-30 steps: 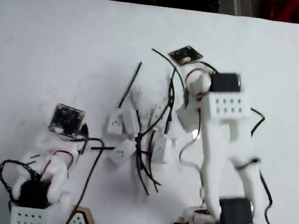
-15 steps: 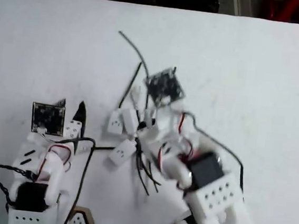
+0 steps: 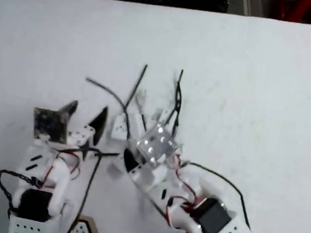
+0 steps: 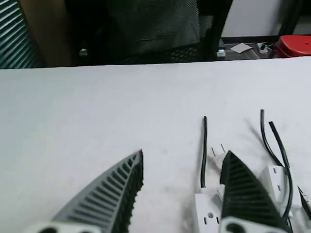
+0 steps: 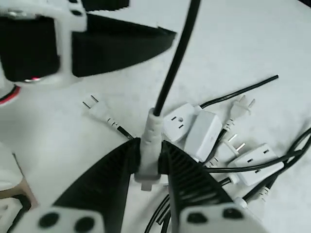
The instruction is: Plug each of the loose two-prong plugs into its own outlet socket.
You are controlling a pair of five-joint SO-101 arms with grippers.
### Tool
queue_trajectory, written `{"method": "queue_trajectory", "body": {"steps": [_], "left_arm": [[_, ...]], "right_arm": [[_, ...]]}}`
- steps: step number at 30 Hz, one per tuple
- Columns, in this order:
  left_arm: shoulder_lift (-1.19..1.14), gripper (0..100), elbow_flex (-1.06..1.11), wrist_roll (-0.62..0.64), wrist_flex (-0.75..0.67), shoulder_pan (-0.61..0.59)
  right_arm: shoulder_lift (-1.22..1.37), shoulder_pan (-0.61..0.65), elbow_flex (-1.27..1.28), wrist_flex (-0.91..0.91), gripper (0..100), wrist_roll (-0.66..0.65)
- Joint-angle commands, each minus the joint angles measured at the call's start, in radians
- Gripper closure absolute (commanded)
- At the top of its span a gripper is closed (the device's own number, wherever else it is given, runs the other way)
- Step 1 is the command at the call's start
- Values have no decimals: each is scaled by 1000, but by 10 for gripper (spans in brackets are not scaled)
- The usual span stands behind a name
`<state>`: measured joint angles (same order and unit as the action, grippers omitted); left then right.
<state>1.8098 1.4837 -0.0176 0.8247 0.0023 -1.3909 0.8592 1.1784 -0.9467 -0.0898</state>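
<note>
My right gripper (image 5: pixel 149 148) is clenched on the white plug (image 5: pixel 151 127), pinching its body from both sides. The black cord (image 5: pixel 177 53) stands out away from the fingers, toward the left gripper (image 4: pixel 184 160), which hangs with its jaws spread and nothing between them. Just beyond the held plug lie the sockets (image 5: pixel 204 132), several white blocks close together on the table (image 3: pixel 258 77), with other loose plugs (image 5: pixel 98 109) and cords crossing around them. I think the danger is the orientation: the cord points away from my wrist, so the prongs seem to face back into the gripper, and I cannot see them. Pushed like this, nothing would enter. Also, the sockets look light and unfixed; a sideways push may slide them, and the crossing cords may drag their neighbours.
</note>
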Motion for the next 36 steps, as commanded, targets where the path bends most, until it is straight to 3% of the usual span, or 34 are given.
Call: {"method": "queue_trajectory", "body": {"steps": [1,8,15,20,26,32,36], "left_arm": [[13,740,-21,-48,-14,91],[13,740,-181,-48,175,249],[15,740,-181,-110,239,397],[12,740,-193,-104,233,334],[8,737,-192,-123,276,145],[-1,737,-195,-207,353,137],[-139,738,-210,-238,333,136]], "right_arm": [[-28,24,5,19,981,-9],[-28,24,26,24,981,-11],[-28,24,26,19,981,-11],[-28,5,26,22,981,-11],[-28,-151,32,44,981,0],[-27,-303,121,170,981,2],[-27,-378,207,277,981,43]]}}
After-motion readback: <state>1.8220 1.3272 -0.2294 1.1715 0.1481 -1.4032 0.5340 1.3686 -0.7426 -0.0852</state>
